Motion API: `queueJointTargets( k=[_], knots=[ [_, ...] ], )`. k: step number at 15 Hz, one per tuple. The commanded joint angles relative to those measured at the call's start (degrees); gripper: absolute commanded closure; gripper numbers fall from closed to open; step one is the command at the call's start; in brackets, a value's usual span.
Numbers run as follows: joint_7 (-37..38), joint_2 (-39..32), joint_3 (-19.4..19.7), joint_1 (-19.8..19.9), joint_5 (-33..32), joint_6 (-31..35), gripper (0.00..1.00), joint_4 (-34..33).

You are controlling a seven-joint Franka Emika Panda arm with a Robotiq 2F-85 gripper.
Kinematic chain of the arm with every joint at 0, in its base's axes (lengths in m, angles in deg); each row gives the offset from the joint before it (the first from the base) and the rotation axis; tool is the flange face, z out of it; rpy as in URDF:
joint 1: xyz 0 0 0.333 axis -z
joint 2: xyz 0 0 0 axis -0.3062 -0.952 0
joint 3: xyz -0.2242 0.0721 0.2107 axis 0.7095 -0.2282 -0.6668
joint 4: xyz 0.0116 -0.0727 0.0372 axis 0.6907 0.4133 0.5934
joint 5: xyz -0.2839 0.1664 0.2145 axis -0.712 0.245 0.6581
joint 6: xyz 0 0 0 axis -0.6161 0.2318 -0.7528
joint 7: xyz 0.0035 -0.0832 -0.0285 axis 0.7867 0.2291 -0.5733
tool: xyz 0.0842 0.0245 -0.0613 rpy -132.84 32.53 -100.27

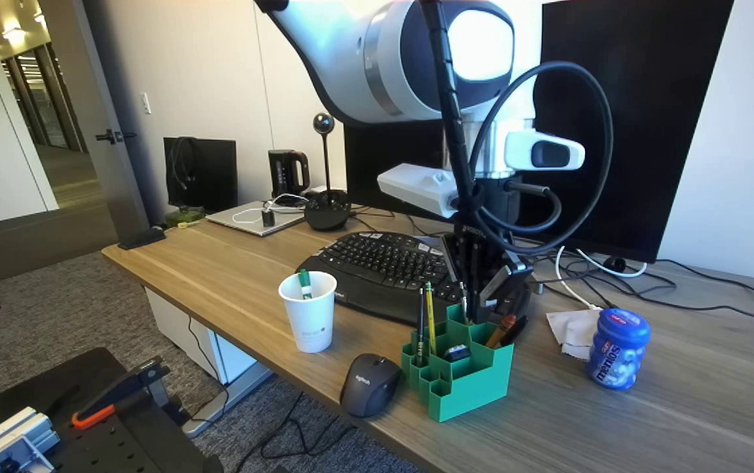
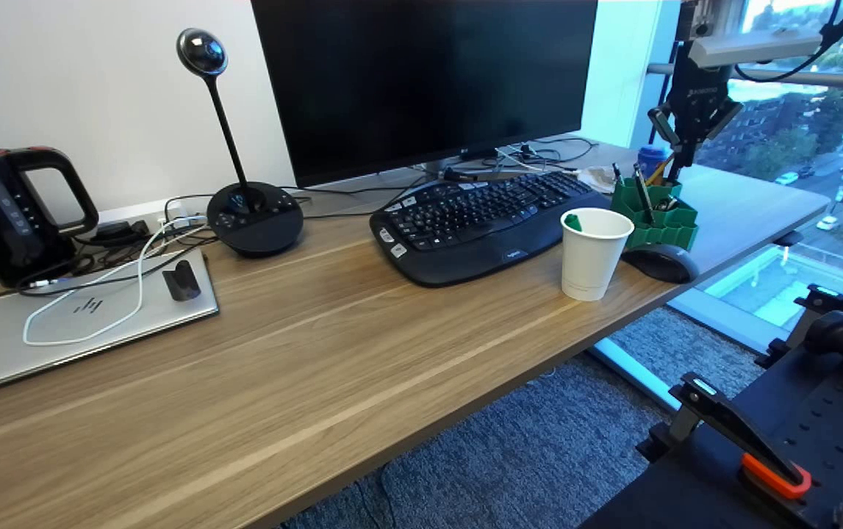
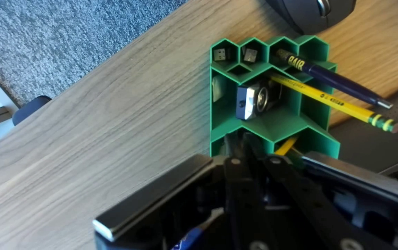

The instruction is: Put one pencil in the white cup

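Note:
The white cup [image 1: 311,325] stands upright on the desk in both exterior views, with a green-capped marker [image 1: 305,284] in it. A yellow pencil [image 3: 330,100] with a green-banded end leans out of the green organiser [image 3: 271,119]; beside it leans a dark pen [image 3: 341,81]. Part of another yellow pencil [image 3: 286,146] shows in a rear compartment. My gripper [image 3: 243,139] points down, its fingertips at the organiser's adjoining tall compartment. The fingers are together; blur and shadow hide whether anything thin lies between them. In an exterior view, an orange shaft [image 1: 500,332] leans right of the fingertips.
A mouse [image 1: 370,384] lies between cup and organiser, near the desk edge. The keyboard [image 1: 377,269] is behind them. A blue gum container [image 1: 618,348] and a napkin [image 1: 574,332] are on the organiser's far side. A monitor [image 2: 436,81] rises at the back.

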Motion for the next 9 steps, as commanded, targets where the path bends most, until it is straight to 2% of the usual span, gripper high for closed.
queueJointTargets(
  k=[1, 9],
  knots=[
    [-0.5, -0.2, -0.3, 0.5, 0.8, -0.3, 0.58, -1.1],
    [-0.3, -0.4, -0.4, 0.5, 1.1, -0.3, 0.01, -1.8]
  ],
)
